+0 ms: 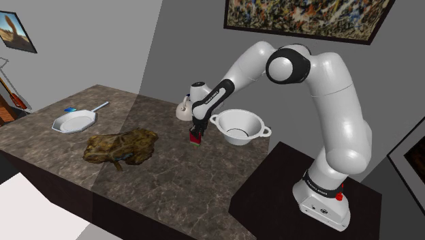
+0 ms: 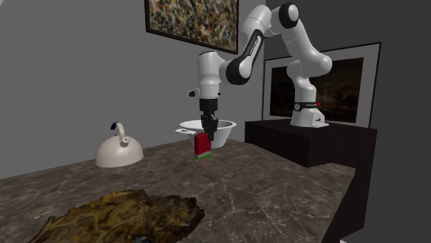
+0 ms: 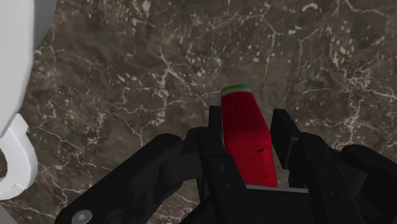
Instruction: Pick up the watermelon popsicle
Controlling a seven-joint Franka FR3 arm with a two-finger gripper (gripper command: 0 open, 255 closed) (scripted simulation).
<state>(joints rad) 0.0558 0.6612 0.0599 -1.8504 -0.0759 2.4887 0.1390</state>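
- Lower right in the shoulder view: the dark stand (image 1: 286,177). Lettering on the arm (image 1: 320,88) is too small to read.
- A dark veined marble counter (image 1: 170,184) holds a brown crumpled heap (image 1: 121,145).
- At centre, the gripper (image 1: 197,131) clamps the red watermelon popsicle (image 1: 196,138), green end down, over the counter.
- To the right is a white bowl (image 1: 235,140), with a kettle (image 1: 184,108) behind.
- Upper right, a painting (image 1: 306,17) hangs on grey walls.

Red popsicle (image 3: 248,147) w/ green tip is clasped btwn gripper (image 3: 249,121) fingers, over dark marbled table (image 3: 159,57); white bowl (image 3: 16,83) is seen nearby.
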